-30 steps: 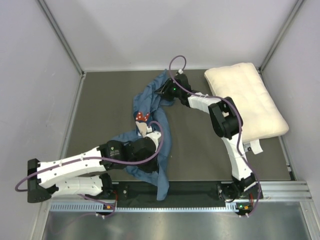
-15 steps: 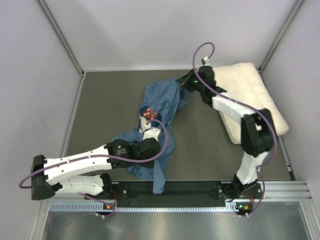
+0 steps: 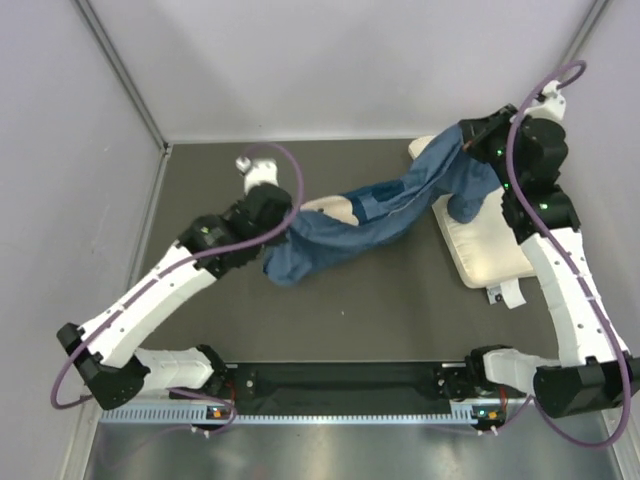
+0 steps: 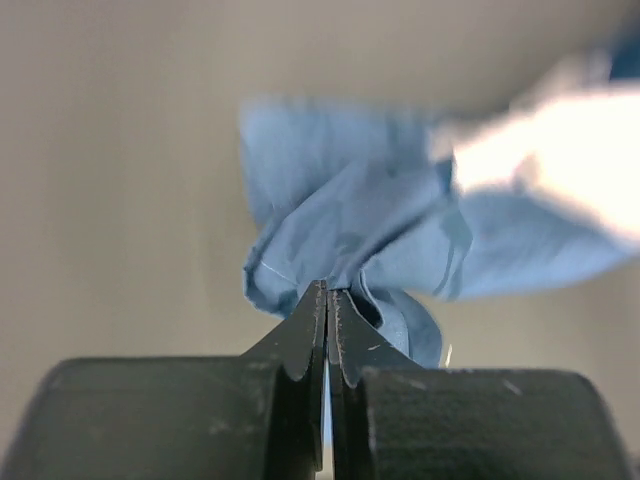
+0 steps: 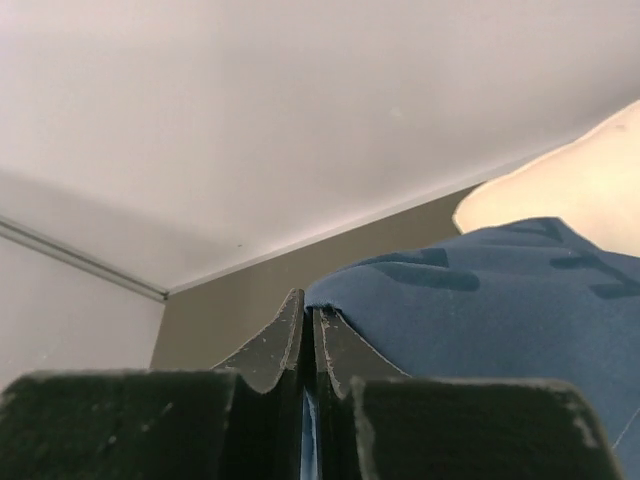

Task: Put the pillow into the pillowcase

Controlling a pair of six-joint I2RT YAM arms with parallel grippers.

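Both arms swung apart, stretching the pillowcase [image 3: 370, 225] over the pillow [image 3: 487, 255] end. The left fingers [image 4: 305, 335] and right fingers [image 5: 275, 345] each pinch its fabric. Insertion hasn't begun.

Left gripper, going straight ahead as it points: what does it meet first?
The pillowcase: the left gripper is shut on its bunched blue fabric, which lies directly ahead. Depth beyond is unclear.
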